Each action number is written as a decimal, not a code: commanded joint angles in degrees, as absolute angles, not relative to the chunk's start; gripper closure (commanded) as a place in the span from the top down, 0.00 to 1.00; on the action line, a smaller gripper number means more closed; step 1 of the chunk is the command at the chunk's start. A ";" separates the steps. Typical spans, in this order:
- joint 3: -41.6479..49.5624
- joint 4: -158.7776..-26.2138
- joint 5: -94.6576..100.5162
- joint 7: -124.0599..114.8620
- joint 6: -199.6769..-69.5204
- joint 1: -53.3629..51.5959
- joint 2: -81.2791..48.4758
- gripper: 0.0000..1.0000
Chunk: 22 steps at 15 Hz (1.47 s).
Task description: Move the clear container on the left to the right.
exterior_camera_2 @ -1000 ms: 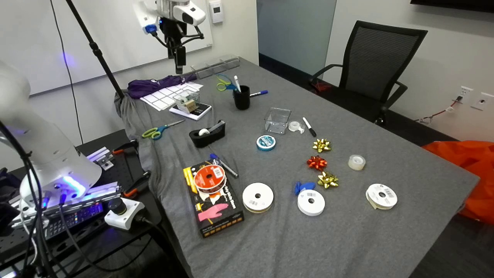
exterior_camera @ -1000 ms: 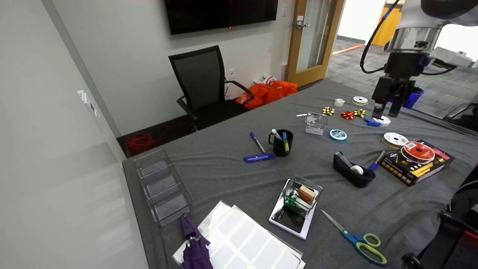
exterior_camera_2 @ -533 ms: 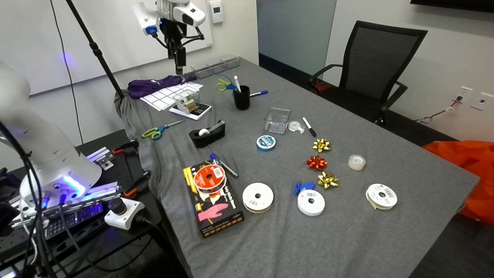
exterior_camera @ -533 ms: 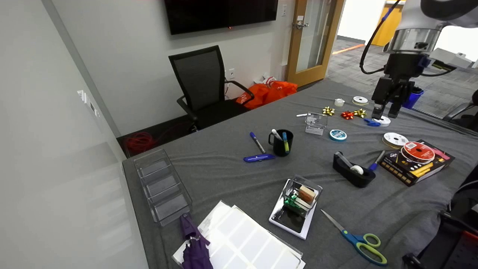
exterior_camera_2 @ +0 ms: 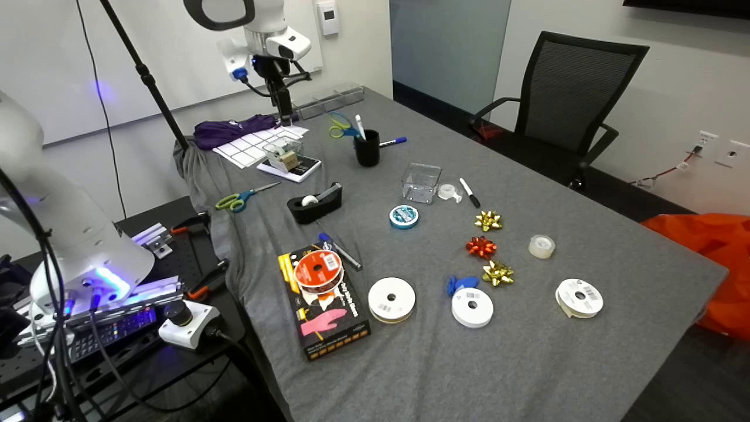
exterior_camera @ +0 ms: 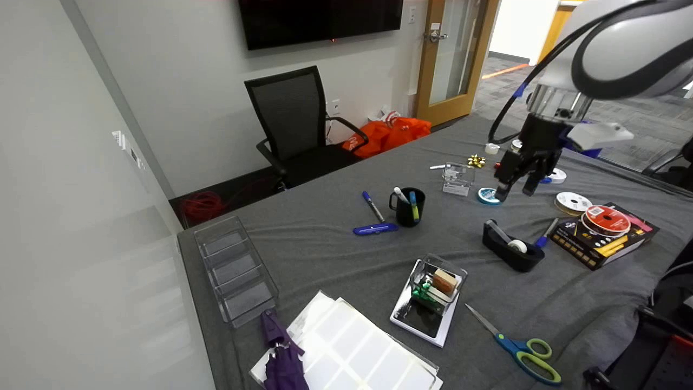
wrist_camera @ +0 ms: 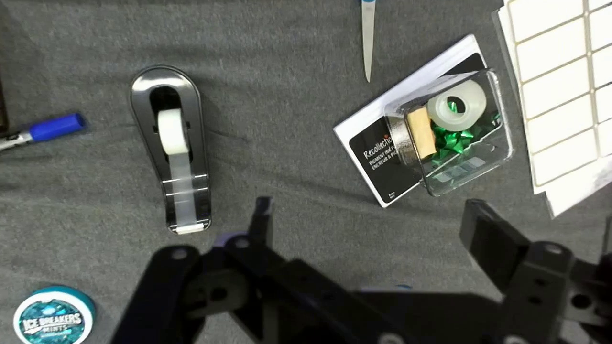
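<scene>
I record that my gripper (exterior_camera: 516, 190) has moved lower in both exterior views since the earlier check. In an exterior view it now overlaps the edge of the Ice Breakers mints tub (exterior_camera: 487, 196) and hides nearly all of the red gift bow (exterior_camera: 497, 165). More of my white arm (exterior_camera: 633, 49) now shows in both.

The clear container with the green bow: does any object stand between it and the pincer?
Nothing visible does. In the wrist view, only grey cloth and the ink pad under the container show between it and the open pincer. The tape dispenser lies off to one side.
</scene>
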<state>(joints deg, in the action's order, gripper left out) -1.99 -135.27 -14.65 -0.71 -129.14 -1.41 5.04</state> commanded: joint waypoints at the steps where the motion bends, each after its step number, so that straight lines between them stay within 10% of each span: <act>1: -4.61 -137.13 -13.85 -5.69 -140.32 -4.00 -1.85 1.00; 22: -8.45 -134.27 -14.18 -5.96 -156.30 -7.09 -20.60 1.00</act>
<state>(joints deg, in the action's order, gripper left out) -8.51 -135.44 -15.22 -5.25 -154.97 -6.84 -18.21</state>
